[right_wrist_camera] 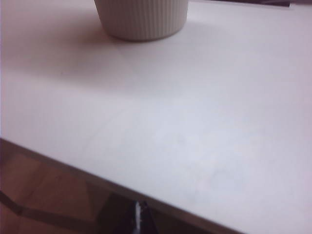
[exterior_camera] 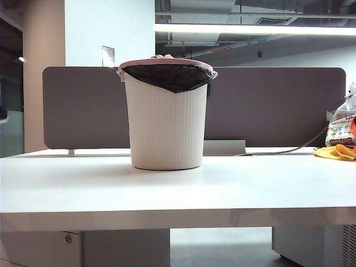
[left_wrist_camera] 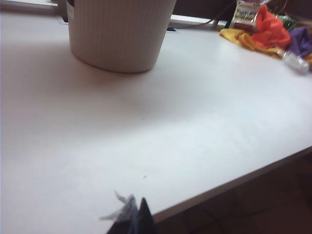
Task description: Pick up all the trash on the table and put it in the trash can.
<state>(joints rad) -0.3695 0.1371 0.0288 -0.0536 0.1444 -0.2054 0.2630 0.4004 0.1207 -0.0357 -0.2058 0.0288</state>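
Observation:
The white ribbed trash can (exterior_camera: 167, 125) with a pinkish rim and black liner stands upright mid-table (exterior_camera: 178, 189). Besides a small pale shred in my left gripper, the only trash I see is a bit of beige crumpled paper (exterior_camera: 162, 56) peeking above its rim. Neither arm shows in the exterior view. My left gripper (left_wrist_camera: 135, 214) is shut, low over the table near its front edge, well short of the can (left_wrist_camera: 117, 34); the small pale shred is between its fingertips. My right gripper (right_wrist_camera: 141, 217) is shut too, hanging just off the table's front edge, with the can's base (right_wrist_camera: 141, 22) far ahead.
A grey partition (exterior_camera: 278, 105) runs behind the can. At the table's far right lie a printed plastic bag (exterior_camera: 340, 129), a yellow cloth (exterior_camera: 336, 152), an orange cloth (left_wrist_camera: 270, 30), a purple cloth (left_wrist_camera: 302, 41) and a small clear bottle (left_wrist_camera: 296, 62). A cable (exterior_camera: 289, 150) trails there.

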